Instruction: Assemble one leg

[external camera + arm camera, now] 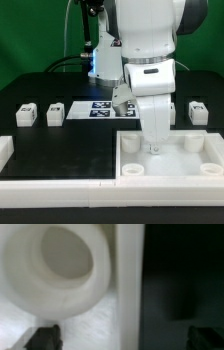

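Observation:
Four legs show in the exterior view as small white cuboid pegs on the black table: two on the exterior view's left [26,115] [55,113] and two on its right [198,110]. The fourth is partly hidden by the arm. My gripper [155,147] points straight down into the large white tray-like piece [205,160], near its far left corner socket. In the wrist view the gripper [125,340] is open and holds nothing. Its dark fingertips [45,339] stand on either side of the tray's wall [127,280], close to a round socket [55,269].
The marker board [98,108] lies behind the tray, partly hidden by the arm. A white raised rim runs along the table's front edge [60,185] with a block at the left [5,150]. Cables hang behind the arm.

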Robot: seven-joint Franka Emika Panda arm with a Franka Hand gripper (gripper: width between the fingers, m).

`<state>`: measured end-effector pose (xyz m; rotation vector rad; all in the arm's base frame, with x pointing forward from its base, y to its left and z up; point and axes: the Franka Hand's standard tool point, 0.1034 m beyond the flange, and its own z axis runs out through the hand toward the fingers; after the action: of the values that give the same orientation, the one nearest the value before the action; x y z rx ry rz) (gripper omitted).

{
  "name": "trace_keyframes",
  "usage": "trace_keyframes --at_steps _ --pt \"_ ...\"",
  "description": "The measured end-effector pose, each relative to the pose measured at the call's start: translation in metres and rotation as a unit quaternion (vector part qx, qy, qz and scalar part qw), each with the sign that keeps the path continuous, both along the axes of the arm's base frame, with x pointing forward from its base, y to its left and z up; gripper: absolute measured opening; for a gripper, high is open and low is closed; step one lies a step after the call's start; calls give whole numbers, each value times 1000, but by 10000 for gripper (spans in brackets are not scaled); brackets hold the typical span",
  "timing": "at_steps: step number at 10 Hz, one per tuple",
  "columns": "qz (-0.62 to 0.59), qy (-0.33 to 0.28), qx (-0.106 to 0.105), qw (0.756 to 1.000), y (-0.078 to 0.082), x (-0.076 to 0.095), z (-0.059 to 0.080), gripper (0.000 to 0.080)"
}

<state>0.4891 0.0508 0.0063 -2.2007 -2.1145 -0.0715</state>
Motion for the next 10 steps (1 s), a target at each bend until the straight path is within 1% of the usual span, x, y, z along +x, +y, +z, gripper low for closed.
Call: trace_keyframes --at_steps 1,5,6,7,9,10 --pt "0 0 0 1000 0 0 0 644" --pt "0 0 0 1000 0 0 0 649" --pt "-7 -5 -2 1000 -1 2 8 649" --pt "-33 -12 -6 999 2 2 23 649" --pt "-76 -21 -13 997 18 -5 48 649" --pt "-132 -22 -13 991 30 -9 59 649"
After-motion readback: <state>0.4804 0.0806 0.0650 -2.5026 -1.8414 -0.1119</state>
